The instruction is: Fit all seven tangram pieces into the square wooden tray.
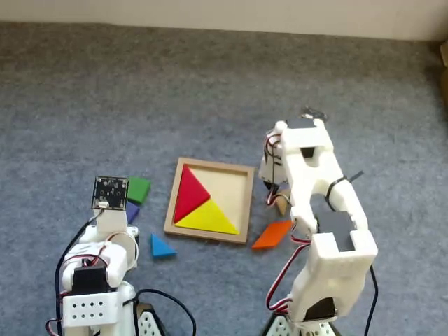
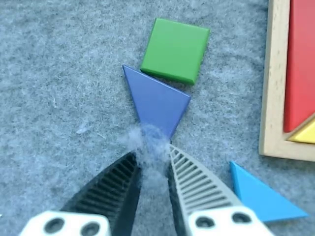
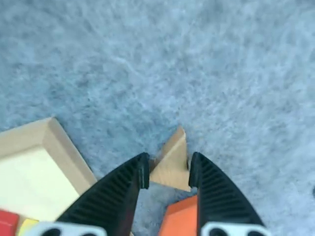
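**Two of seven seated; both arms down on loose triangles**

Nearest: the left gripper (image 2: pixel 153 155) is low over the carpet (image 1: pixel 210 91). Its jaws are narrowly spread, with the tips flanking one corner of the flat-lying dark blue triangle (image 2: pixel 156 101). I read no firm pinch. The light blue triangle (image 2: pixel 256 194) lies beside it, toward the tray. The right gripper (image 3: pixel 166 167) is pressed onto the slanting sides of the tan triangle (image 3: pixel 172 160), and the orange parallelogram (image 3: pixel 179 219) lies just against that piece.

Middle: the wooden tray (image 1: pixel 207 236) sits between the arms. The red triangle (image 1: pixel 190 194) is seated on its left side and the yellow triangle (image 1: pixel 208 218) on its near side. The floor at far right shows bare wood. The green square (image 2: pixel 175 50) lies just beyond the dark blue triangle.

Risks:
- A corner-only grip on the left would let the piece pivot or slip.
- The tapered sides on the right could squirt out under squeeze.
- Lifting could drag the orange parallelogram along.
- The tray rim is close to the right gripper, and a knock might shift the tray.

Room: carpet runs wide beyond the far rim, enough to lift and swing.
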You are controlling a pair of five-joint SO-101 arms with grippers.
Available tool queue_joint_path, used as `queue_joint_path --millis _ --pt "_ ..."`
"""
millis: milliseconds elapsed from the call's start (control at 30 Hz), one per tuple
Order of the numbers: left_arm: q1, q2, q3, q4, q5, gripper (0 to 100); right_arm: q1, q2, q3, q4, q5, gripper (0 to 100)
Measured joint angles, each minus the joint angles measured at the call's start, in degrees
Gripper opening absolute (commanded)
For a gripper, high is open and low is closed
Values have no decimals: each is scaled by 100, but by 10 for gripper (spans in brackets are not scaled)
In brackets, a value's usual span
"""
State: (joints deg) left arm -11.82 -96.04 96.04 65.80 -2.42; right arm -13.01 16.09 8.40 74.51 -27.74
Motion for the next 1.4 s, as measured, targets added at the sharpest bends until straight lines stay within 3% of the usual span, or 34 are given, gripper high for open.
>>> queue_joint_path --millis 333,600,733,1400 --pt "0 0 0 0 0 77 -114 -905 0 62 158 143" --pt "0 0 0 0 0 77 -149 -914 818 -642 158 144" --pt "0 0 0 0 0 77 -158 -914 1143 -949 158 209" --pt "0 0 0 0 0 77 -158 -316 1143 -1020 519 228"
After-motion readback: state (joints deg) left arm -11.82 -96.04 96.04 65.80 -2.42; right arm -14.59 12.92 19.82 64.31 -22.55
